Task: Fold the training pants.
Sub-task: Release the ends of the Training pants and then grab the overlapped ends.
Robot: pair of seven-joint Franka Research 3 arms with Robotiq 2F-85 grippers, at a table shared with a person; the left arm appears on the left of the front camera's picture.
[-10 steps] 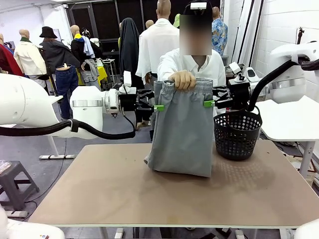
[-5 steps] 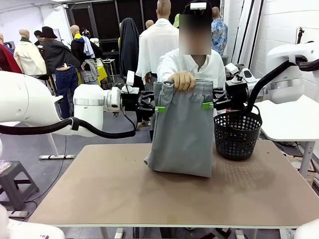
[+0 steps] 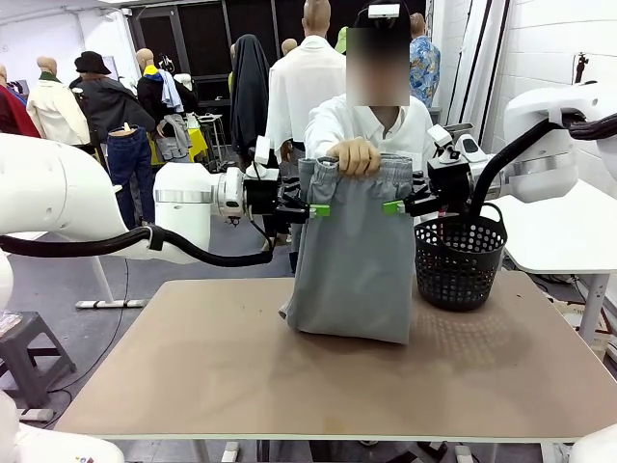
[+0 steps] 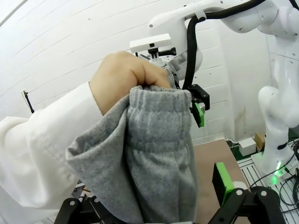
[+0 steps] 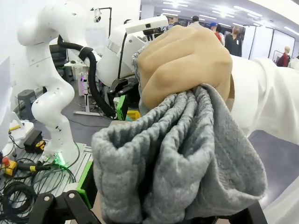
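Fingers (image 3: 319,209) of your left gripper (image 3: 310,208) and right gripper (image 3: 396,205) gape beside the pants (image 3: 352,270), a hand (image 3: 358,155) dangling them folded: leg ends brought up to the waistband.

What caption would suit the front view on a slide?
A person's hand holds the training pants up by the waistband; left tool and right tool flank them, open.

Both arms reach in level; the left gripper (image 3: 312,209) and right gripper (image 3: 397,205) gape at either side of the pants (image 3: 352,260), just below the person's hand (image 3: 358,155) clenched on top.
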